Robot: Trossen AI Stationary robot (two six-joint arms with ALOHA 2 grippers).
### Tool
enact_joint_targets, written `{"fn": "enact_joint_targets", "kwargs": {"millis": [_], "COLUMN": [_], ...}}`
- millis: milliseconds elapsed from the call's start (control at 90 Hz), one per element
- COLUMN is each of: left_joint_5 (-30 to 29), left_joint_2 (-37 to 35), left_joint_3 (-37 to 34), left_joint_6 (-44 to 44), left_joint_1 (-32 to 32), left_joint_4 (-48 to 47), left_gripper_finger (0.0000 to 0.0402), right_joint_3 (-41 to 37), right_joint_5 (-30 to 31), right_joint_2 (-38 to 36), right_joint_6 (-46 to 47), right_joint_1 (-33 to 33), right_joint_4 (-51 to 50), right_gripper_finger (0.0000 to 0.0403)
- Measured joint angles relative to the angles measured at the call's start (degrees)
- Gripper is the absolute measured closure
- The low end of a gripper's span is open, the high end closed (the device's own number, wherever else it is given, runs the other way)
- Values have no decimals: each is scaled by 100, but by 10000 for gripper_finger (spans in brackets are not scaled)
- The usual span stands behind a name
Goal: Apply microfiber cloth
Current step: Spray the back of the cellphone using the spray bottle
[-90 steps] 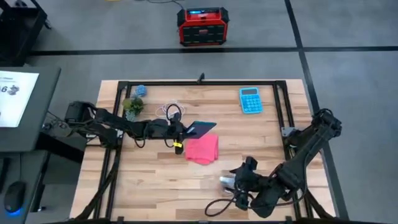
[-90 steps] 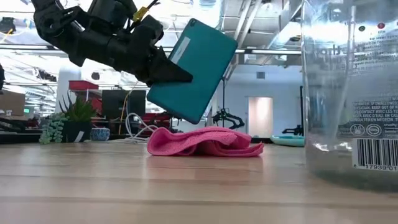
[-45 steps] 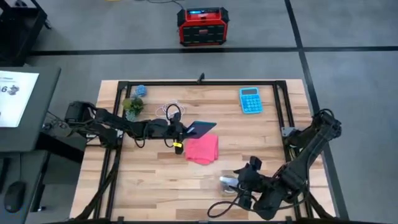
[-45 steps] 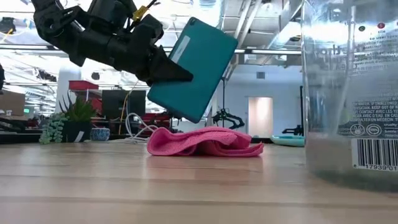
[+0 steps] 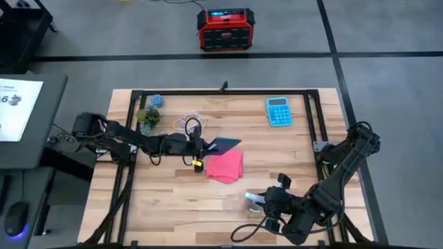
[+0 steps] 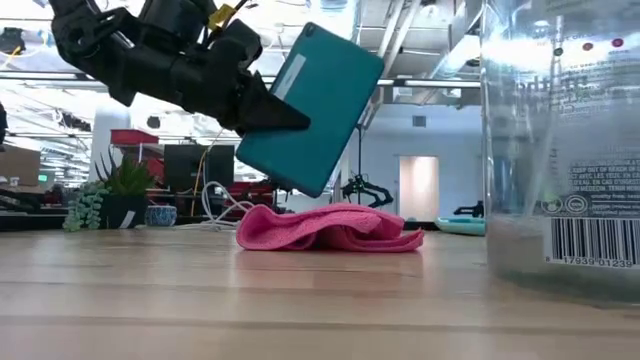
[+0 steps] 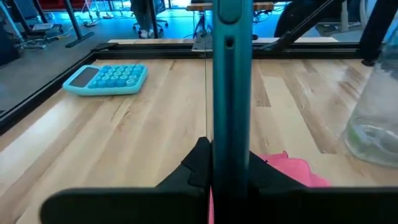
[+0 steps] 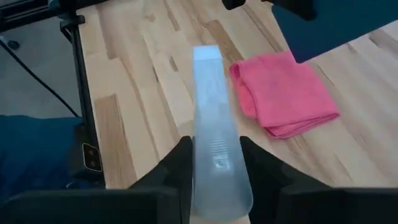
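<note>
1. Left claw is clenched on a teal tablet, held tilted in the air just above the pink cloth.
2. In the left wrist view the tablet shows edge-on between the claw's fingers, with the cloth below it.
3. Right claw grips a clear bottle, near the front of the tabletop and apart from the cloth.
4. Cloth lies folded and flat on the tabletop, mid-table; neither claw touches it.
5. Blue calculator sits at the back right, well apart from everything else. Small plant and white cable are back left, not in play.
6. Progress, my read: tablet is lifted and presented, bottle is in hand, but the cloth is not picked up, so wiping has not begun.
7. Left to do: free a claw, grasp the cloth, bring it onto the tablet face.
</note>
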Motion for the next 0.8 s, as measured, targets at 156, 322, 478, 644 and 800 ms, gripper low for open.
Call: {"fn": "enact_joint_targets", "kwargs": {"millis": [156, 322, 478, 644, 800], "left_joint_5": [8, 7, 30, 333, 425], "left_joint_2": [0, 157, 890, 1660, 2028], "left_joint_3": [0, 3, 81, 414, 678], "left_joint_6": [23, 76, -20, -299, -275], "left_joint_1": [-155, -296, -302, -264, -268], "left_joint_4": [53, 949, 1855, 2460, 2240], "left_gripper_finger": [392, 392, 392, 392, 392], "right_joint_3": [0, 4, 9, 9, 9], "right_joint_5": [100, 163, 219, 298, 294], "right_joint_2": [0, -7, -11, -11, -11], "right_joint_6": [180, 610, 964, 1073, 1073], "right_joint_1": [39, 119, 248, 301, 218], "right_joint_4": [-47, -352, -589, -703, -703], "right_gripper_finger": [320, 320, 320, 320, 320]}}
